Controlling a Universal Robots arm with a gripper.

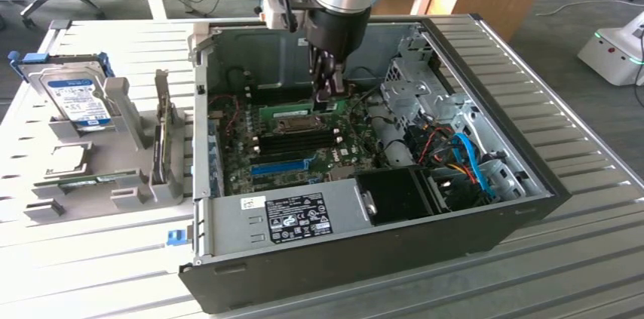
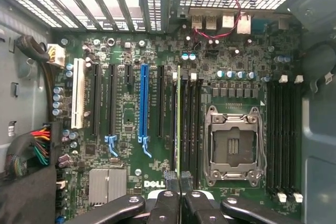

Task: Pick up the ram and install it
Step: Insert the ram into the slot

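A ribbed grey metal table [image 1: 574, 259] in an office-like room carries an open tower case [image 1: 302, 289] laid on its side, with the green motherboard facing up. Take the steel-framed CPU socket [image 2: 231, 140] as the landmark. The ram [image 2: 178, 114], seen edge-on as a thin pale-green strip, is held above the black memory slots just beside the socket, between it and the glossy blue expansion slot [image 2: 144, 103]. The gripper [image 2: 178, 178] sits at the strip's end, its black fingers closed and apparently pinching the thin board. The step in hand looks like seating the stick, which calls for straight, even downward pressure. On the socket's other side lie more black slots [image 2: 283, 140] with white latches.
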